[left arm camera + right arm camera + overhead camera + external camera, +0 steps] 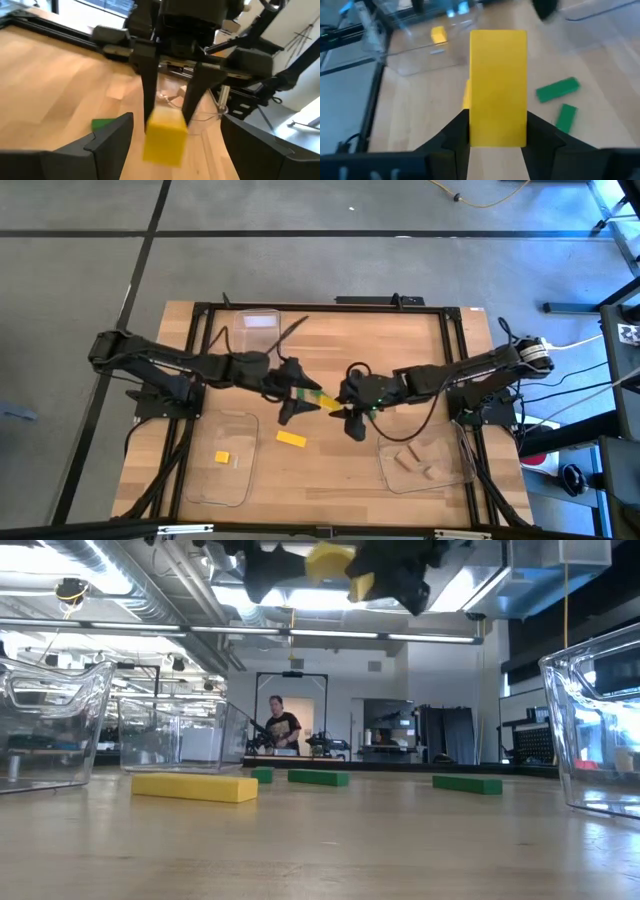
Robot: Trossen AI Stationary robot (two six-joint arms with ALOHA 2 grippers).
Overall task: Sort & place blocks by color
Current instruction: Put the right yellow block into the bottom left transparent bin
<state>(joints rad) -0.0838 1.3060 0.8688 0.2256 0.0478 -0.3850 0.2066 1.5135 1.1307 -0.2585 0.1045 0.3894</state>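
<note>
Above the middle of the tabletop my right gripper [498,131] pinches one end of a yellow wooden bar [498,85] — light, stiff, smooth-faced — while my left gripper [172,137] gapes wide around its free end, best taken across the flat sides.

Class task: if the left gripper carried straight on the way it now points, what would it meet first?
Most likely the yellow block held by the right gripper, which sits directly ahead between the open left gripper's fingers; exact depth is unclear.
</note>
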